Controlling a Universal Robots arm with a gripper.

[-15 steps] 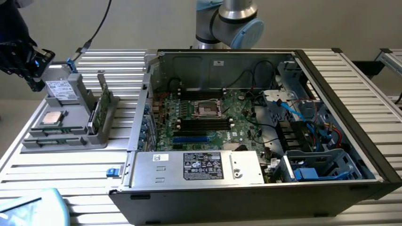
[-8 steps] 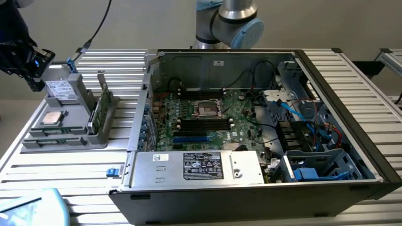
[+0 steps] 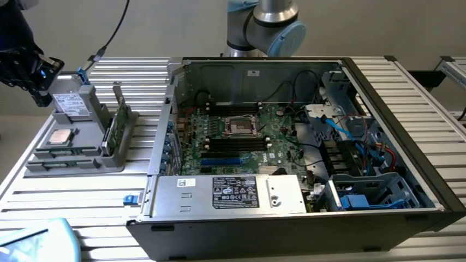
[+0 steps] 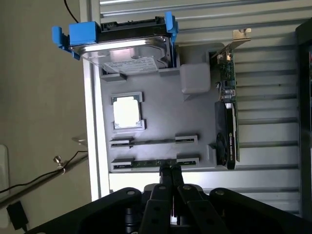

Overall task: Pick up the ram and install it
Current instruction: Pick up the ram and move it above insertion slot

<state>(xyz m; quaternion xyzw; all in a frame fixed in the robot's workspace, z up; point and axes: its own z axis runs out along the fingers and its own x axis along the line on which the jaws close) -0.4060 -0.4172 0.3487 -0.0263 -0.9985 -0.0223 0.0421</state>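
The pick-up is in hand and not yet made. The ram (image 4: 146, 164) lies on edge in a narrow groove of a grey tray (image 4: 195, 122), the groove closest to the gripper (image 4: 170, 169). The tray sits on the ribbed metal counter (image 3: 73, 207) beside the open computer case (image 3: 407, 125).

The gripper hangs above that groove, fingers clenched together with nothing between them. The tips do not touch the stick. As I judge it, a grasp calls for the fingers to part and straddle the thin upper edge squarely, since the stick is a flat, stiff green board offering little to hold.

The tray looks like matt moulded plastic. It also holds a shiny-topped hard drive (image 4: 129, 53) in blue brackets, a square silvery chip (image 4: 127, 112) and a card (image 4: 226, 122) standing on edge. Inside the case, long black slots (image 3: 234, 143) lie on the green main board.
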